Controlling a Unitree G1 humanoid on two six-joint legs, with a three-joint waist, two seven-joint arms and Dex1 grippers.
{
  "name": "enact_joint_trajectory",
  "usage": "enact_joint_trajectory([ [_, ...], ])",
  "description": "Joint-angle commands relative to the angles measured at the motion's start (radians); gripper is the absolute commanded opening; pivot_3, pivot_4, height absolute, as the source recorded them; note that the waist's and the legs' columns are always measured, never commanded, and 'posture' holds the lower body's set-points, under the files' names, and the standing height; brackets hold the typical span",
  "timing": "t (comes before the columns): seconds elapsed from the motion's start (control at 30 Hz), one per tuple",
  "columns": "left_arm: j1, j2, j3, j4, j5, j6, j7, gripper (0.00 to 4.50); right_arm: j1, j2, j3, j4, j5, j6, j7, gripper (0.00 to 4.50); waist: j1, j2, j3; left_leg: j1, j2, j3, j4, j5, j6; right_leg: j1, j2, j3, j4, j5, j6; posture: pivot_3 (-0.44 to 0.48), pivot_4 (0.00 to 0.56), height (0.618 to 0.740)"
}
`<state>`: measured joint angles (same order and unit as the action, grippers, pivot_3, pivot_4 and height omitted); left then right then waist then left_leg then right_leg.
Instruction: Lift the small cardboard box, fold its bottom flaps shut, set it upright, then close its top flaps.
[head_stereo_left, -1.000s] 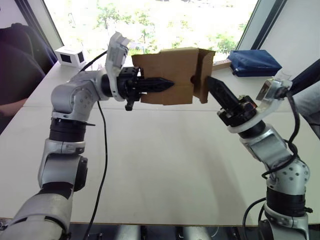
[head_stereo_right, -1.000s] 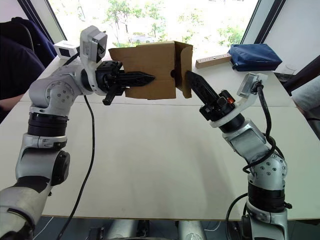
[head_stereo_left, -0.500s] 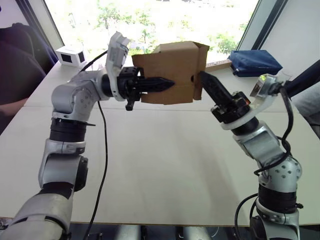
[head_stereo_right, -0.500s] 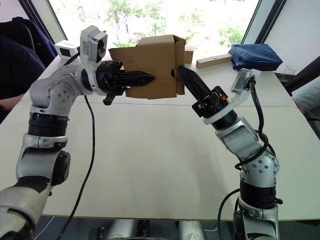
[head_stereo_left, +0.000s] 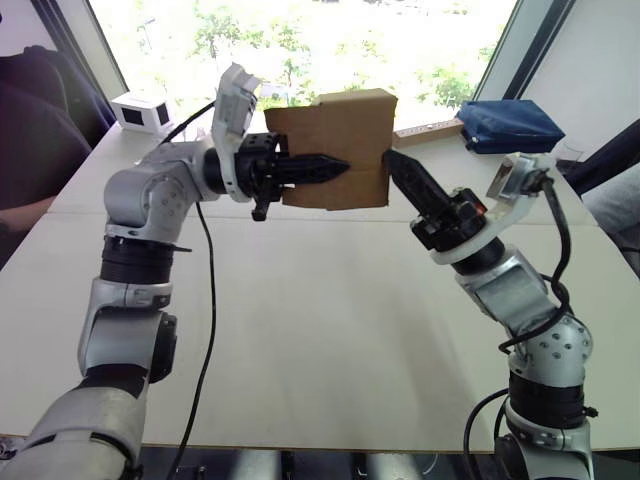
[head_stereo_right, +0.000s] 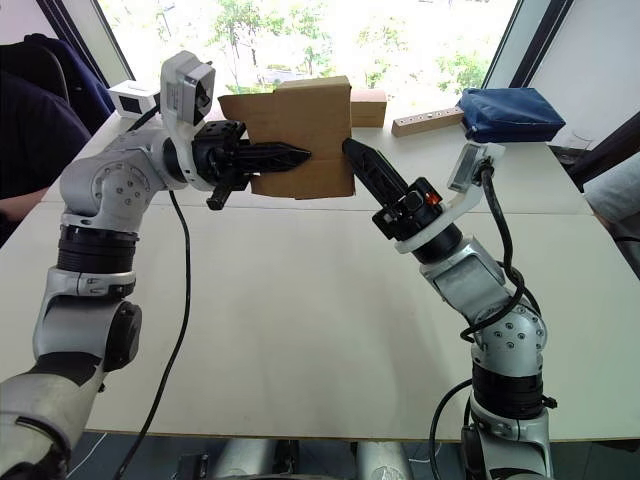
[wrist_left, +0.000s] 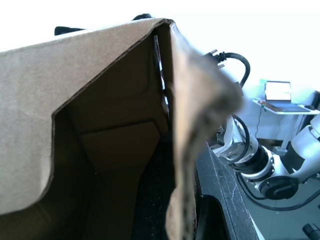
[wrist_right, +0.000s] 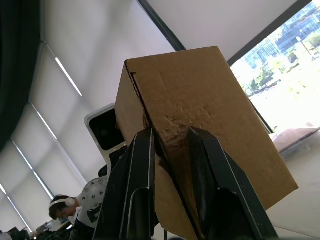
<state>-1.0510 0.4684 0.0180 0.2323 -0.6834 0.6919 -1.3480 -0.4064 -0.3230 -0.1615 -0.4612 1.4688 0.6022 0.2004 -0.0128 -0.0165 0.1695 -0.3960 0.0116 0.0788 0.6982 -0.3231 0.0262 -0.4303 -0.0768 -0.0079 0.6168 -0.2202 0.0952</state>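
Note:
The small cardboard box (head_stereo_left: 345, 140) hangs in the air above the far half of the table, lying on its side. My left gripper (head_stereo_left: 330, 168) is shut on its side wall, one black finger lying along the outside; the left wrist view looks into the box's brown interior (wrist_left: 110, 100). My right gripper (head_stereo_left: 395, 160) points up-left at the box's right end. Its fingertips (wrist_right: 145, 137) stand a little apart and press on the flap (wrist_right: 200, 90), which lies folded flat against the end.
The white table (head_stereo_left: 330, 330) spreads below both arms. A small white box (head_stereo_left: 140, 112) sits far left at the back, with a blue pouch (head_stereo_left: 505, 125) and a wooden strip (head_stereo_left: 430, 130) far right. Another brown box (head_stereo_right: 368, 106) stands behind the held one. A person (head_stereo_left: 30, 130) sits at the left.
My right gripper has moved left toward the box's end, and the flap that stuck out there now lies flat against the box. The left arm holds still.

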Motion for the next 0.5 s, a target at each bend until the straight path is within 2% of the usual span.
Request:
enact_joint_trajectory([
  [0.03, -0.039, -0.017, 0.022, 0.000, -0.004, -0.028, 0.018, 0.00, 0.007, 0.035, 0.052, -0.069, 0.030, 0.013, 0.006, 1.03, 0.000, 0.000, 0.000, 0.000, 0.000, 0.000, 0.000, 0.000, 0.000, 0.000, 0.000, 0.000, 0.000, 0.000, 0.000, 0.000, 0.150, 0.740],
  [0.3, -0.040, -0.021, 0.025, -0.001, -0.007, -0.027, 0.021, 0.00, 0.022, 0.069, 0.043, -0.067, 0.002, -0.013, -0.018, 1.03, 0.000, 0.000, 0.000, 0.000, 0.000, 0.000, 0.000, 0.000, 0.000, 0.000, 0.000, 0.000, 0.000, 0.000, 0.000, 0.000, 0.150, 0.740],
  [0.5, -0.041, -0.014, 0.028, -0.004, -0.011, -0.022, 0.018, 0.00, 0.048, 0.017, -0.008, -0.059, -0.011, -0.014, -0.009, 1.03, 0.000, 0.000, 0.000, 0.000, 0.000, 0.000, 0.000, 0.000, 0.000, 0.000, 0.000, 0.000, 0.000, 0.000, 0.000, 0.000, 0.150, 0.740],
])
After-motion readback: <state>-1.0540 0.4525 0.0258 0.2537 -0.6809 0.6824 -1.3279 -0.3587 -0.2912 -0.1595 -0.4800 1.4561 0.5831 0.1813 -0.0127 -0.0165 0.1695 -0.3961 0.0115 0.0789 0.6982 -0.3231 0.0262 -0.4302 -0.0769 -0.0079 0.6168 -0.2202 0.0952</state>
